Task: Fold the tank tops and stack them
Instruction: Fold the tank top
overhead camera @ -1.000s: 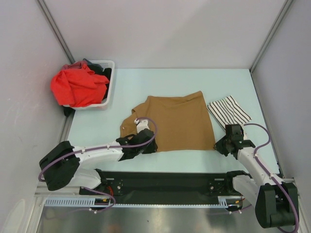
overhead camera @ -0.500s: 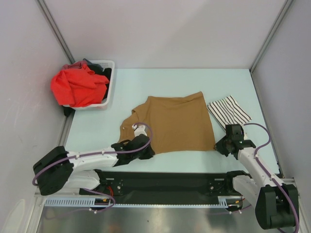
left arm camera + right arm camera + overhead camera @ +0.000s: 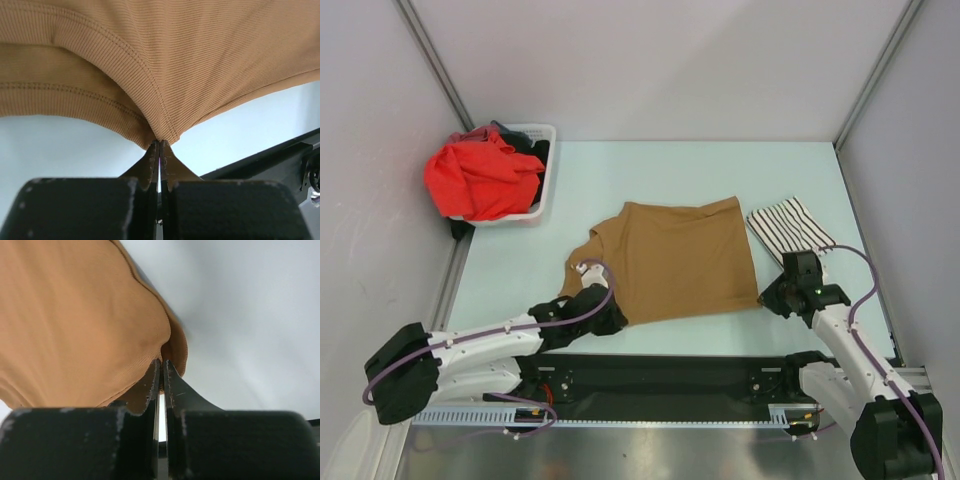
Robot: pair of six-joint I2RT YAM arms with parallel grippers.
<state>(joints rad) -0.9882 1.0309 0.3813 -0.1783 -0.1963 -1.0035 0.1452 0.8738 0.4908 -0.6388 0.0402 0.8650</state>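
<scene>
On the pale table [image 3: 520, 270] we see left gripper [image 3: 159, 143] and right gripper [image 3: 161, 363] each pinching the tan top [image 3: 680, 255]; striped top [image 3: 790, 228] lies beyond the right.

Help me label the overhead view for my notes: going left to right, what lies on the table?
First the basket with red cloth in it, then the tan top, then the striped top.
</scene>
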